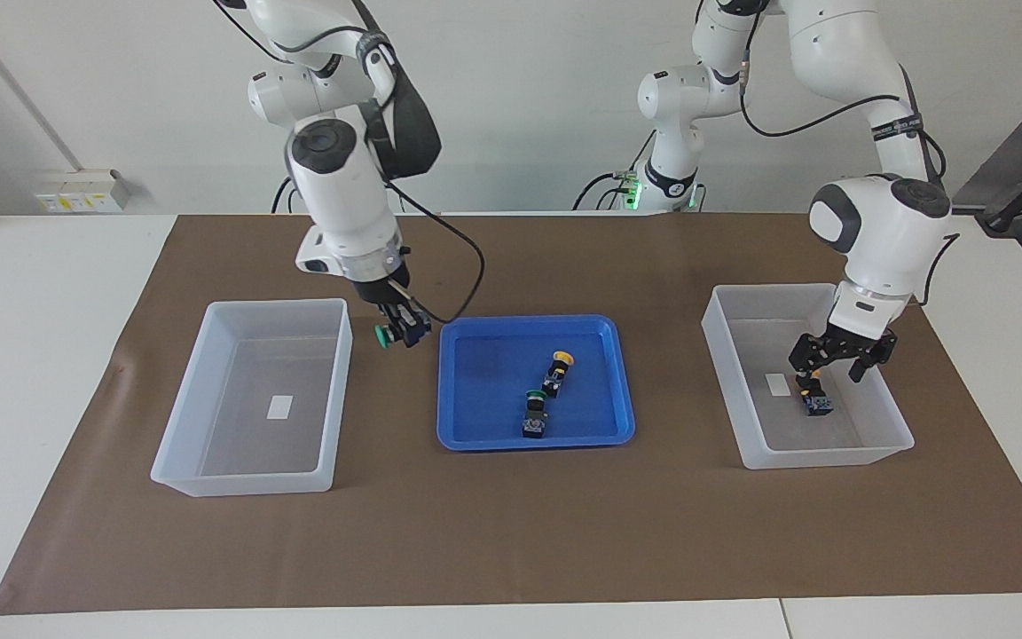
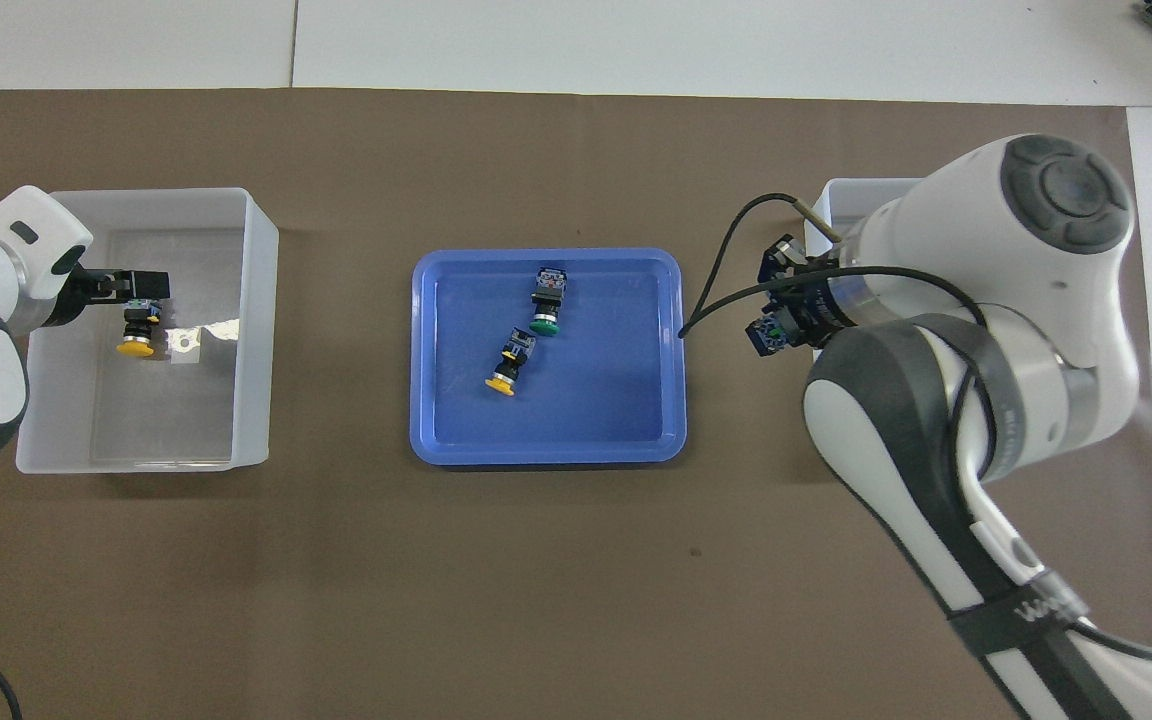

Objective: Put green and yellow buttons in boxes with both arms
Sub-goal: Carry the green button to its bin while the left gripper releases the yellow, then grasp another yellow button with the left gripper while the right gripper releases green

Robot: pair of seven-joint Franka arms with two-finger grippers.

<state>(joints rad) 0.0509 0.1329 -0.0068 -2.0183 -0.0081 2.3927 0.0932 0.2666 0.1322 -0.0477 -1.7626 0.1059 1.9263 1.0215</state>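
Observation:
My right gripper (image 1: 400,333) is shut on a green button (image 1: 384,335) and hangs over the brown mat between the blue tray (image 1: 475,439) and the box (image 1: 240,484) at the right arm's end. From overhead the right gripper (image 2: 776,325) and arm cover most of that box (image 2: 856,185). My left gripper (image 1: 830,368) stands open inside the other box (image 1: 830,453), just above a yellow button (image 1: 817,395) lying on its floor. Overhead shows that yellow button (image 2: 139,335) under the left gripper (image 2: 131,285), within the box (image 2: 256,300).
The blue tray (image 2: 436,440) in the middle of the brown mat (image 1: 511,532) holds a yellow button (image 1: 558,371) and a green button (image 1: 534,414) lying side by side. A black cable loops from the right wrist over the tray's edge.

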